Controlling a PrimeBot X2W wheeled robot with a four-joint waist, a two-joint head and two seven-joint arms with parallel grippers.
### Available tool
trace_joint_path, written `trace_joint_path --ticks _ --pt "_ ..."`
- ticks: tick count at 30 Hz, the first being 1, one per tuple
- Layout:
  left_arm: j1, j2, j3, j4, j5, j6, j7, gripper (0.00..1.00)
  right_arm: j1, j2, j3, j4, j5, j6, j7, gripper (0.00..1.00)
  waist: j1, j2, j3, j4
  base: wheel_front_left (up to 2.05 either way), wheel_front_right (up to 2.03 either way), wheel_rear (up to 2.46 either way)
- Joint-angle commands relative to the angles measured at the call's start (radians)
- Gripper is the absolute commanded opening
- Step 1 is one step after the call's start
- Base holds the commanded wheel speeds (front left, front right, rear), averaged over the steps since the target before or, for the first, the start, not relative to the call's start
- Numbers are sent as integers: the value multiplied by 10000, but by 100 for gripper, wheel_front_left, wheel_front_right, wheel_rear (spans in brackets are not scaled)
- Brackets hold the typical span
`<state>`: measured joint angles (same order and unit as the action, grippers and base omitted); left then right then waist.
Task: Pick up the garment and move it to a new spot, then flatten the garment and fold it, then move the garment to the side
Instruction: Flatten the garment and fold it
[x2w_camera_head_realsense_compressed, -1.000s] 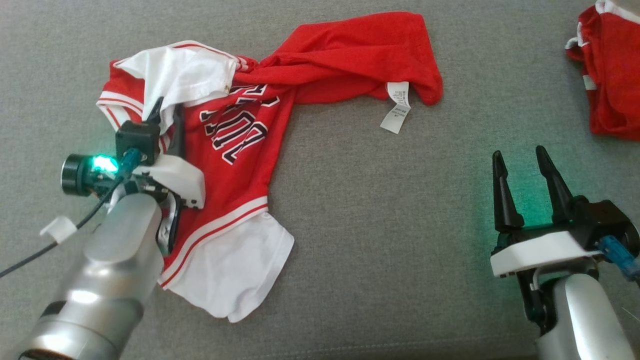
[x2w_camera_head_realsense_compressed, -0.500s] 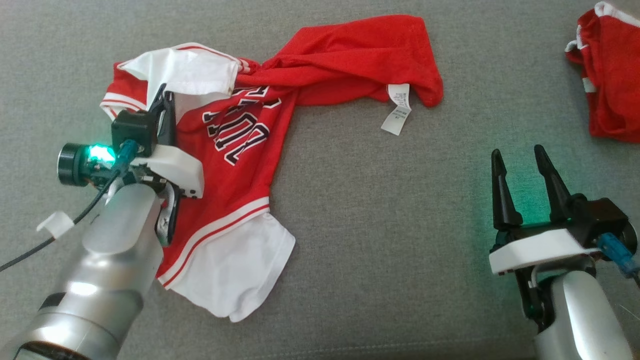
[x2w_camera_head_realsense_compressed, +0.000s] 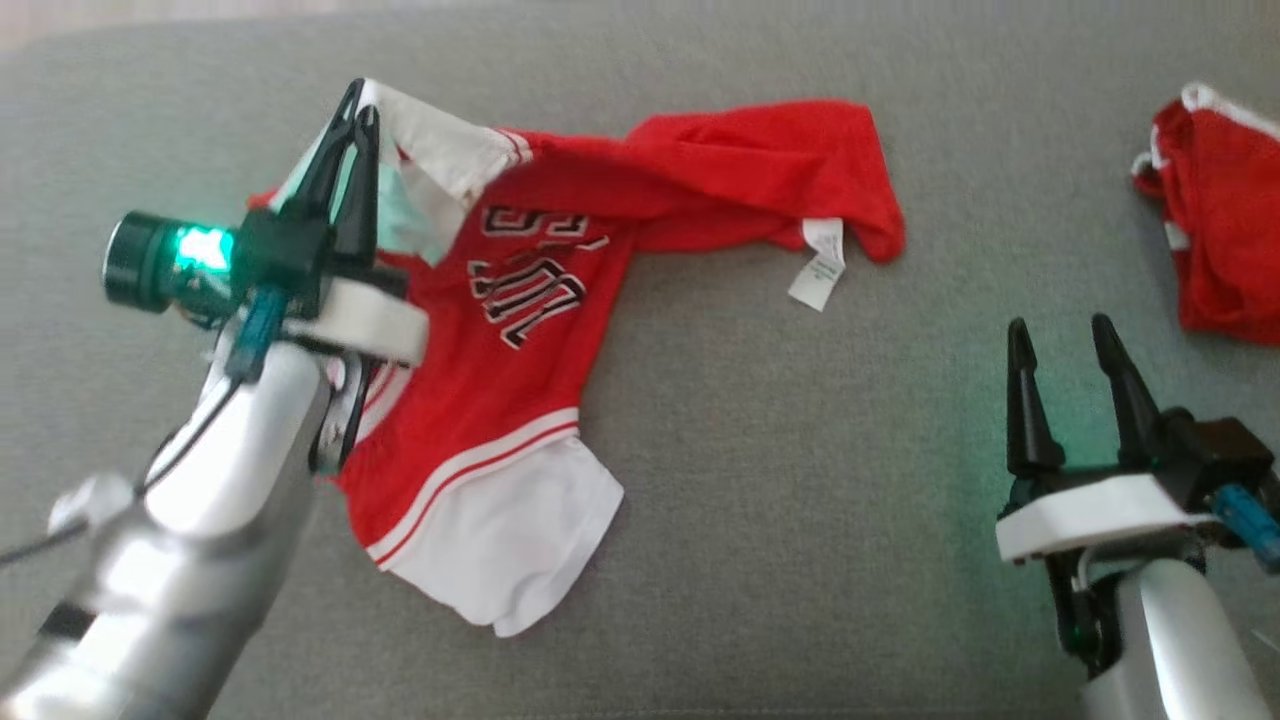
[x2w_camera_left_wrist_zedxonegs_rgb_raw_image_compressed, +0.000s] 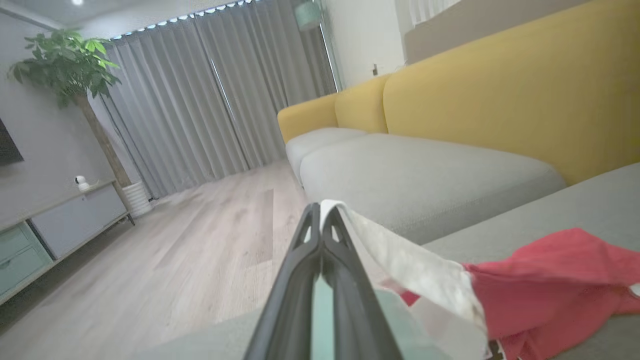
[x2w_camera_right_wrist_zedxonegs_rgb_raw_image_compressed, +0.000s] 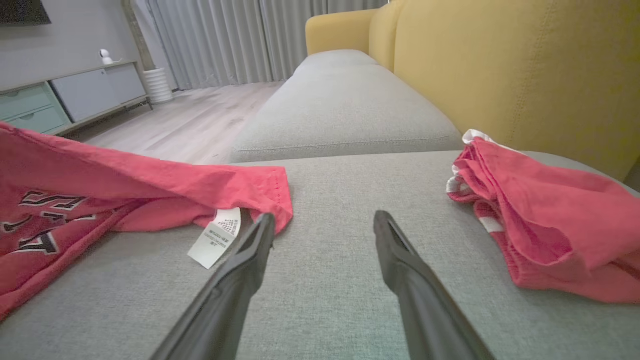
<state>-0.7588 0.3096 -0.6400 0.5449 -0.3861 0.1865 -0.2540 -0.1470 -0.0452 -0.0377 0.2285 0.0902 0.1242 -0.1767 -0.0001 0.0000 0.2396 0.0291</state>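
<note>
Left end effector (x2w_camera_head_realsense_compressed: 357, 100) is clamped tight, right end effector (x2w_camera_head_realsense_compressed: 1060, 330) spread wide.

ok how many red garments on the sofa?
2. The jersey lies centre-left, a white edge pinched in the left gripper; a second red garment bunched at the far right, partly cut off in the head view. More may lie off-frame.

Definitely someone's living room: yellow-backed sofa (x2w_camera_left_wrist_zedxonegs_rgb_raw_image_compressed: 490, 85) on the right, grey curtains (x2w_camera_left_wrist_zedxonegs_rgb_raw_image_compressed: 200, 100) behind, potted plant (x2w_camera_left_wrist_zedxonegs_rgb_raw_image_compressed: 65, 60) upper left, low cabinet (x2w_camera_left_wrist_zedxonegs_rgb_raw_image_compressed: 60, 220) at left, wood floor (x2w_camera_left_wrist_zedxonegs_rgb_raw_image_compressed: 200, 250).
</note>
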Motion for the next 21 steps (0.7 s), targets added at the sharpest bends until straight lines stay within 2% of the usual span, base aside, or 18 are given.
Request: trace_joint_path --ticks 1,4,10,11,12,13,18,21 --pt "166 688 433 -939 149 169 -76 0 162 -51 167 -213 119 65 -135 100 1 0 -524 350 0 0 0" --pt "753 1207 387 -2293 277 375 136 0 369 -51 106 -87 214 65 -190 100 1 0 -974 549 0 0 0" --pt "2512 2329 28 -5338 503 895 1315 0 767 -51 45 161 331 65 -268 100 1 0 -1614 742 0 0 0" --pt "2512 2329 28 -5338 503 895 1315 0 767 -51 45 161 331 65 -268 100 1 0 -1614 742 0 0 0" --pt "3249 2606 -143 -6277 526 1127 1672 0 887 -51 18 211 349 65 -306 100 1 0 -1715 750 0 0 0" --pt "3249 2606 -143 -6277 526 1127 1672 0 887 -51 18 211 349 65 -306 100 1 0 -1715 750 0 0 0" --pt "5293 2873 -755 -8137 495 1896 2291 0 1139 -51 -134 268 319 65 -327 100 1 0 -1846 760 0 0 0" --pt "6031 2649 -1262 -8119 272 1889 2377 0 1181 -51 -188 273 285 65 -304 100 1 0 -1856 797 0 0 0"
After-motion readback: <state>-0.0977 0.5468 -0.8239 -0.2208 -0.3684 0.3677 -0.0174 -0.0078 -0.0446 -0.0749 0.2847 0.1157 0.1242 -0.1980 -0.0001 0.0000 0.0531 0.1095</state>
